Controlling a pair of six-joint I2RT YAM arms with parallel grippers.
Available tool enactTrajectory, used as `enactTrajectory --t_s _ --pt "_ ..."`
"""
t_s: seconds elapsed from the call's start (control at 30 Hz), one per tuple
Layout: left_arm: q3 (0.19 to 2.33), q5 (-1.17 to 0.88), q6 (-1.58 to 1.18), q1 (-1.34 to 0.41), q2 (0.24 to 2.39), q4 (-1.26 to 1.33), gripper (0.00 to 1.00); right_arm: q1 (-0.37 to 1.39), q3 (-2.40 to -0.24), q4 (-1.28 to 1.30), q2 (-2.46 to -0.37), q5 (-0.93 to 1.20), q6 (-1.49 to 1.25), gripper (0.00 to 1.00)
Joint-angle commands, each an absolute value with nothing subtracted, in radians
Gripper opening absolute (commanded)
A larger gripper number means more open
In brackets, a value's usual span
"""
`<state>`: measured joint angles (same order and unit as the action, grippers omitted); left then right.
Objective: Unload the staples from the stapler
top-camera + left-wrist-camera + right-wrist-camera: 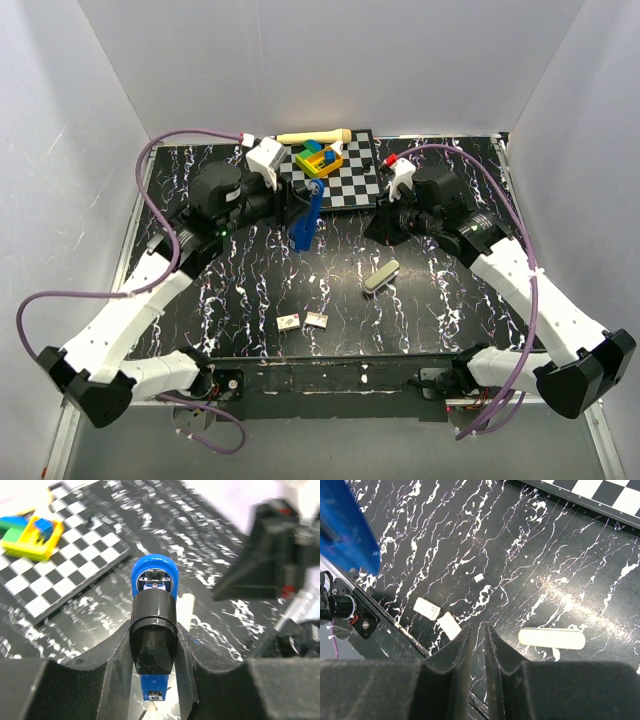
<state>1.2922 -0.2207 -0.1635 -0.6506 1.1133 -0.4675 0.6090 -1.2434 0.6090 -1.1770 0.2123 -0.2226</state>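
Observation:
The blue stapler (307, 217) hangs above the table at the back centre, long axis roughly upright. My left gripper (297, 205) is shut on it. In the left wrist view the fingers (114, 655) clamp its glossy black part (152, 642), with the blue body (154, 572) beyond. My right gripper (384, 222) is off to the stapler's right, apart from it. In the right wrist view its fingers (465, 645) are closed with a hairline gap and hold nothing. The stapler's blue edge (345, 527) shows at top left. Two small white staple blocks (426, 608) (449, 625) lie below.
A long whitish bar lies on the black marbled table, right of centre, also in the right wrist view (551, 638). The two staple blocks (290, 321) lie near the front edge. A checkerboard (355, 185) with coloured blocks (318, 158) and a wooden stick (312, 136) sits at the back.

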Motion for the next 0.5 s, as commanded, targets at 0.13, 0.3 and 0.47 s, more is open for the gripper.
enactTrajectory --t_s 0.13,0.3,0.47 --pt "1.379 -0.028 -0.247 -0.453 1.265 -0.543 0.00 0.614 -1.204 0.526 -1.216 0.251 -0.296 0.23" --pt "1.394 -0.017 -0.261 -0.351 1.382 -0.581 0.00 0.615 -1.170 0.502 -1.238 0.279 -0.318 0.23" --pt "1.474 -0.038 -0.245 -0.255 1.555 -0.653 0.00 0.620 -1.157 0.473 -1.250 0.311 -0.330 0.23"
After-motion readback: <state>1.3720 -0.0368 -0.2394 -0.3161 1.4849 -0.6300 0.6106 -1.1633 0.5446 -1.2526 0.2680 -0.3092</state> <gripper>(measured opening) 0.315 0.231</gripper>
